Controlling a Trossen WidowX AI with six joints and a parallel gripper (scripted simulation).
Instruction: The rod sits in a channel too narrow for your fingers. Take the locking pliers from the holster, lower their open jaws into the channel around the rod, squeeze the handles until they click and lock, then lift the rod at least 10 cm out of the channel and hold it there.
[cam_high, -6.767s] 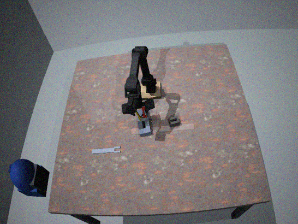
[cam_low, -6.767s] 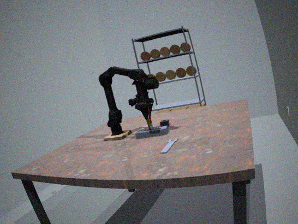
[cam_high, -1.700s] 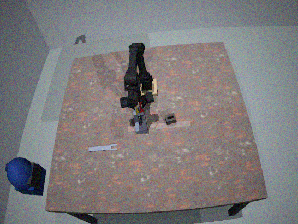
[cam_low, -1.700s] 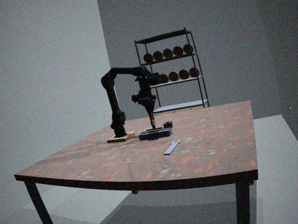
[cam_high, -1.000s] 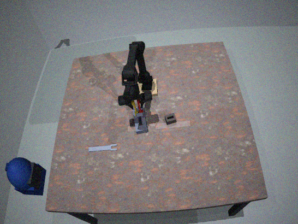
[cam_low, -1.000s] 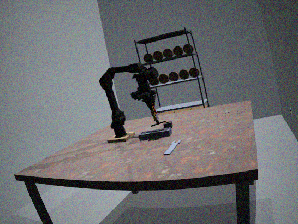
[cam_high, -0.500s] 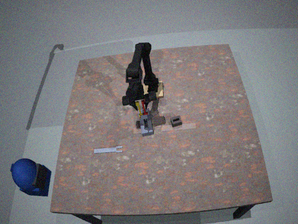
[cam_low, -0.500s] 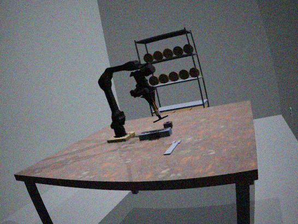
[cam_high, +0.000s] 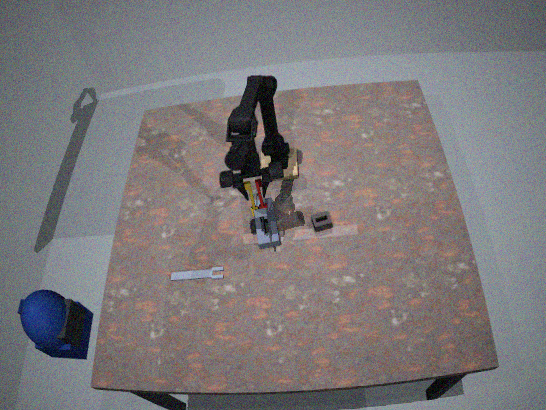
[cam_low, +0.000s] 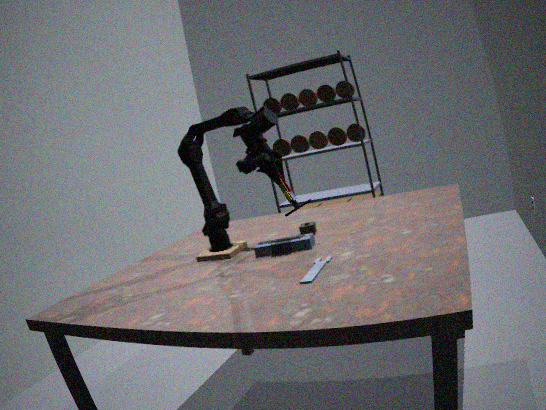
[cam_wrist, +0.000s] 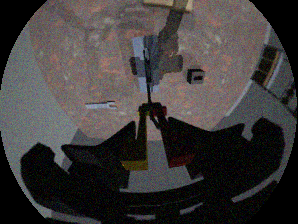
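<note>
Exterior view: my tool (cam_high: 256, 192) (cam_low: 281, 175) (cam_wrist: 152, 121) is clenched on the handles of the locking pliers (cam_high: 259, 194) (cam_low: 290, 192) (cam_wrist: 142, 141), jaws low and forward. The rod (cam_low: 298, 208) (cam_wrist: 148, 80), dark and slender, sits crosswise at their tips, above the channel block (cam_high: 270, 239) (cam_low: 285, 246) (cam_wrist: 141, 47) and clear of it. Holster (cam_high: 321, 221) (cam_low: 307, 228) (cam_wrist: 195, 76) stands beside, on the counter (cam_high: 320, 310) (cam_low: 350, 295) (cam_wrist: 85, 60). Step in hand, I judge: finish the lift and hold. Best raised slowly, squeeze constant, wrist angle unchanged, lest the rod swing or slip. Then stay still. Whether the lock clicked, I cannot tell.
</note>
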